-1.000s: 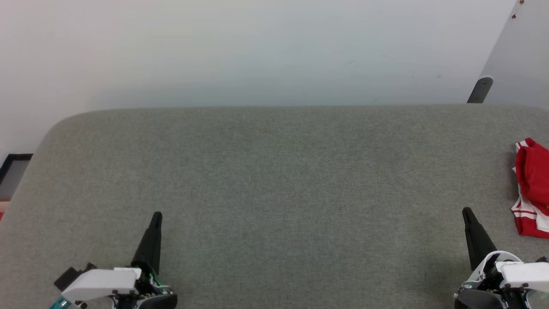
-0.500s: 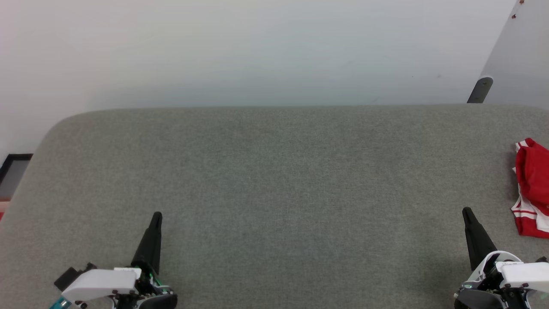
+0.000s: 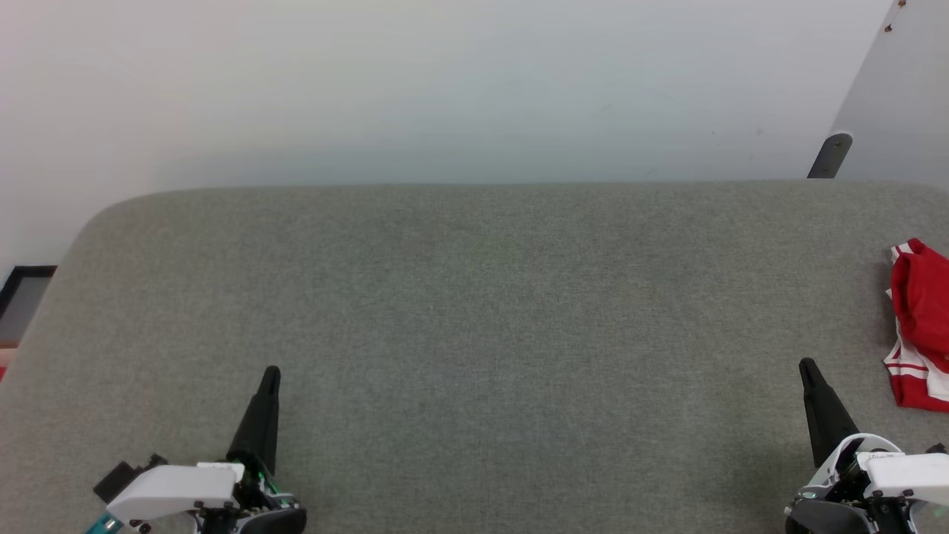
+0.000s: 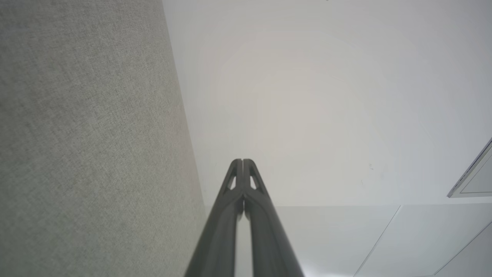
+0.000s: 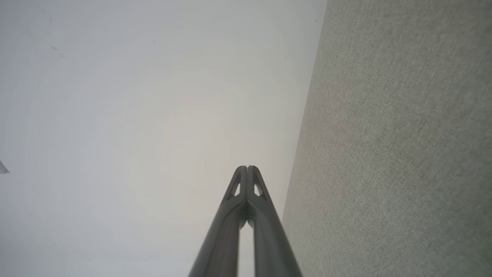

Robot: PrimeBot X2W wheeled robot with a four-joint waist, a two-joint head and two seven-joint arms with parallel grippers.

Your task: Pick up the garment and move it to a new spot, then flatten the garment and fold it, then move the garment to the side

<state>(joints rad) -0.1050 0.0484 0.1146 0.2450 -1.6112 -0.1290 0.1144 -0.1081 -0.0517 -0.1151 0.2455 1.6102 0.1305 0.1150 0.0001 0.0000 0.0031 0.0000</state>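
Broad grey pad (image 3: 474,311) under and ahead of both grippers: woven, felt-like cloth, flat, with a rounded corner far beyond the left gripper (image 3: 270,372). Past its far edge, plain pale wall (image 3: 445,89), smooth and matte. Off to the outer side of the right gripper (image 3: 806,365), slightly ahead of its tip: garment (image 3: 919,311), crumpled into a soft red heap, white trim with red stripes along its near end, cut off by the head view's edge. Near that gripper but not touching it; well apart from the left one, across the whole pad. Both grippers low over the pad, empty, long dark tapered fingers (image 4: 263,231) pressed together tip to tip, triangular cut-outs near the tips in the wrist views.
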